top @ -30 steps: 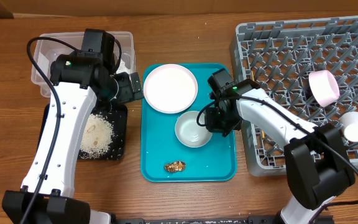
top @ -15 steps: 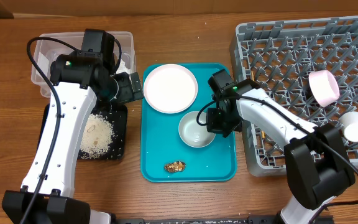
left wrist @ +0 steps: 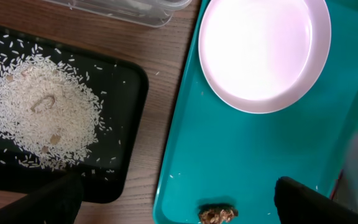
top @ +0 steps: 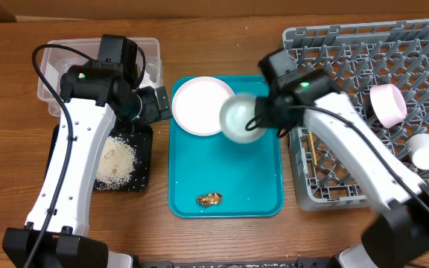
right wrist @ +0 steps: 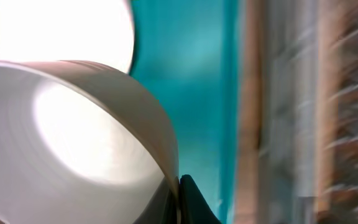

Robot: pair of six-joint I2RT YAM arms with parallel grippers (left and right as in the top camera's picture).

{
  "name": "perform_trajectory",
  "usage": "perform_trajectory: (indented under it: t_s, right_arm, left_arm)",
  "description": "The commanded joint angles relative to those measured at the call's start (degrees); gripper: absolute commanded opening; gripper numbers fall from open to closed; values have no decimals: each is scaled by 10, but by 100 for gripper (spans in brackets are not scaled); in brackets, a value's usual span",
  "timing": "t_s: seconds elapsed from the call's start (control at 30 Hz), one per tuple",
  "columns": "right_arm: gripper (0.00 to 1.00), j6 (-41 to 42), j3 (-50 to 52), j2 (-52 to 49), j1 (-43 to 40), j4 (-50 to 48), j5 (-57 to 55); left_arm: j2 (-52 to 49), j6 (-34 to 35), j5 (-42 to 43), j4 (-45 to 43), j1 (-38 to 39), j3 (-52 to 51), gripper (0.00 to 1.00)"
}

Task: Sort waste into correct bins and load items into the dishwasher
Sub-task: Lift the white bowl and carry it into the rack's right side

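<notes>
My right gripper [top: 264, 119] has its jaws clamped on the rim of the bowl [top: 238, 117]. The bowl hangs over the tray [top: 252, 186], and from overhead it overlaps the right edge of the plate [top: 199, 104]. It looks raised clear of both. The rim pinch makes sense to me, since it leaves the bowl's mouth free to turn down over the pegs of the rack [top: 334, 67].

The rack's left wall stands just beside the tray, so I judge the bowl must pass above that wall. The cells behind the wall look free but for a thin yellow stick. The pink cup [top: 387, 104] and white cup [top: 424, 151] sit on the rack's right side.

My left gripper [left wrist: 176, 202] hovers by the tray's left edge with its jaws wide apart and empty. It sits between the black tray [top: 146, 149] of rice [top: 116, 162] and the plate. The scrap [top: 210, 199] lies alone near the tray's front edge, with open room all round for a straight-down grab.
</notes>
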State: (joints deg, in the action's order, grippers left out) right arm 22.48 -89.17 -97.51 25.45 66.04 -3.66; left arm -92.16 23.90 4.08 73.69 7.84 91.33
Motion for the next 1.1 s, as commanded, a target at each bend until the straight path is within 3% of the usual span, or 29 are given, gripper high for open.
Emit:
perform_trajectory:
  t_s: [0.0, 0.27, 0.43, 0.57, 1.07]
  right_arm:
    - [4, -3, -25, 40, -22, -16, -182]
    - [4, -37, -25, 41, -101, -150, -513]
    - [4, -140, -24, 39, -182, -300, -522]
    - [4, -197, -24, 28, -235, -366, -522]
    - [4, -235, -24, -135, -396, -475, -624]
  left_arm:
    - [4, 8, 4, -3, 0, -2, 100]
    - [4, 8, 4, -5, 0, -2, 100]
    - [4, 8, 4, -5, 0, -2, 100]
    - [4, 8, 4, -5, 0, -2, 100]
    - [4, 8, 5, -4, 0, -2, 100]
